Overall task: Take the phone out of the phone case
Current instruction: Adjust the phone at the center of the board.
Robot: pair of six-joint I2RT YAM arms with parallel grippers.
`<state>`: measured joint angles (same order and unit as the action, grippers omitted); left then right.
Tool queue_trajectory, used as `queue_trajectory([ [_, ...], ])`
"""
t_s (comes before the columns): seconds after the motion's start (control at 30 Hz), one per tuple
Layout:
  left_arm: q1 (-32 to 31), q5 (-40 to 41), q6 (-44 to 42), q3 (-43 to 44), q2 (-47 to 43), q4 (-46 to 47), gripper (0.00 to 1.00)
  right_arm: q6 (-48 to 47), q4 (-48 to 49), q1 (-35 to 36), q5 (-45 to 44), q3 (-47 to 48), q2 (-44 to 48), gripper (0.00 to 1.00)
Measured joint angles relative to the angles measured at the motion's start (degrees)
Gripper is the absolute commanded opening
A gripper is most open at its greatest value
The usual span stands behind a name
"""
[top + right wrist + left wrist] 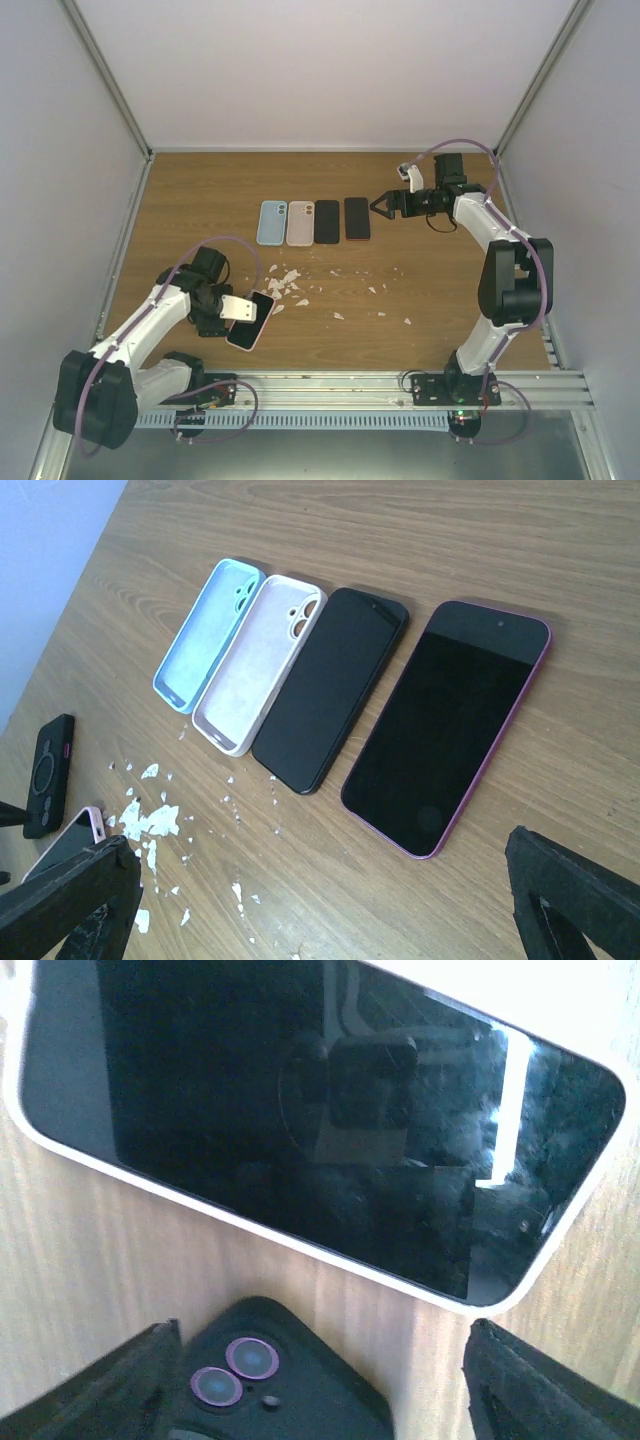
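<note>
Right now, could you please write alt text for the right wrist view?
Four items lie in a row on a wooden table: an empty blue case, an empty pink case, a black phone and a purple-edged phone, screen up. White scraps litter the lower left; the right gripper shows open jaws below.

Lined up side by side: light-blue case (208,635), pink case (258,660), black phone (330,685), purple-edged phone (447,725), screen up. Nearby, white scraps (150,820) strewn over the wood-grain desk (450,540).

Bright, even light; glare streaks the phone screen (330,1130) in the blurred left wrist view.
</note>
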<state>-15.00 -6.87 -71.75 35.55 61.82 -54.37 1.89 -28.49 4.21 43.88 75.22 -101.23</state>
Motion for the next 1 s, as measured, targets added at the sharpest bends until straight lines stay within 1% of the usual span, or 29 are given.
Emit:
queue_trajectory([
  [0.17, 1.8, 1.1, -7.1, -3.7, -1.3, -0.7, 0.51, 0.0, 0.0, 0.0, 0.1, 0.0, 0.0, 1.0],
  [0.3, 1.9, 1.6, -9.9, -5.6, -1.4, -0.3, 0.35, 0.0, 0.0, 0.0, 0.1, 0.0, 0.0, 1.0],
  [0.4, 1.8, 1.5, -9.9, -5.8, -0.7, 0.3, 0.24, 0.0, 0.0, 0.0, 0.2, 0.0, 0.0, 1.0],
  [0.53, 0.0, 1.3, -8.2, -5.8, 1.0, 1.9, 0.19, 0.0, 0.0, 0.0, 0.3, 0.0, 0.0, 1.0],
  [0.67, -3.8, 0.3, -5.0, -5.8, 2.5, 2.4, 0.17, -0.1, 0.0, 0.0, 0.3, 0.0, 0.0, 1.0],
  [0.8, -9.2, -1.7, -0.2, -5.5, 4.1, 2.5, 0.17, -0.2, 0.0, 0.0, 0.4, 0.0, 0.0, 0.99],
  [1.0, -17.9, -7.8, 10.3, -3.3, 8.6, 3.8, 0.18, -0.2, 0.0, 0.0, 0.9, 0.0, 0.0, 1.0],
])
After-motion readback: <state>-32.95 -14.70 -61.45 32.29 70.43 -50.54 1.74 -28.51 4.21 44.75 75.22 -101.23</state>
